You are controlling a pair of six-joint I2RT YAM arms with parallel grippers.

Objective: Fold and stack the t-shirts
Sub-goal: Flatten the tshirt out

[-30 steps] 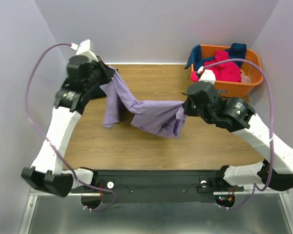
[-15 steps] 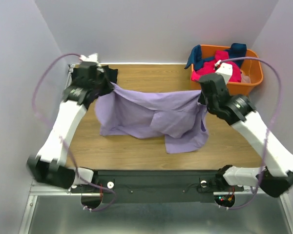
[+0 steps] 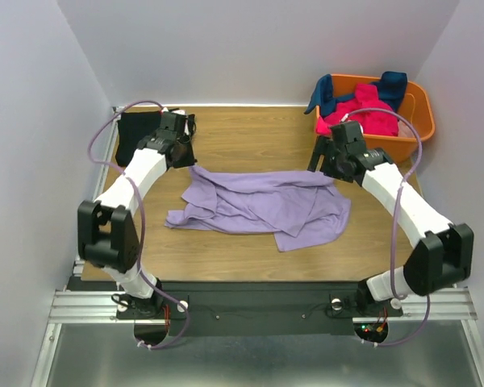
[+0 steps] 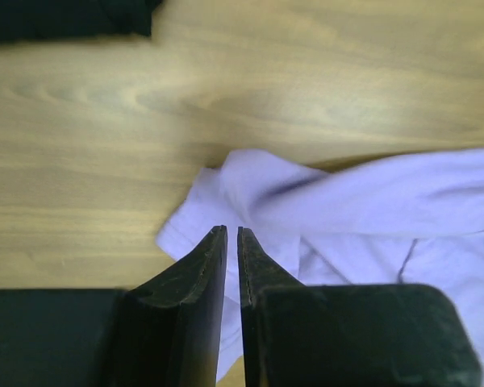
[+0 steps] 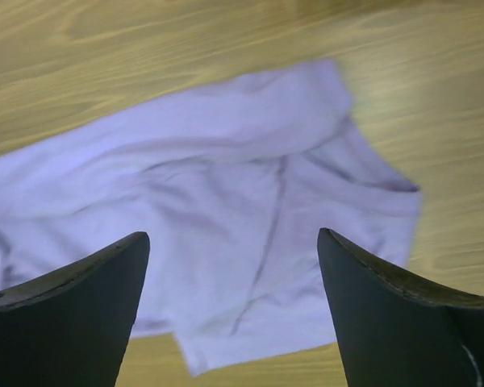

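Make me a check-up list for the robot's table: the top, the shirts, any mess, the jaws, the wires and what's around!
Surface: wooden table.
Job's things: lavender shirt spread rumpled mid-table, unfolded; black shirt at far left corner; pink shirt and teal-blue shirt in the orange basket, far right.
Clutter: nothing seen.
Jaws: left jaws open just a slit over the lavender shirt's corner; right jaws wide open above it; both hold nothing.
Cables: a purple cable loops off each arm.
Surroundings: pale walls on three sides.
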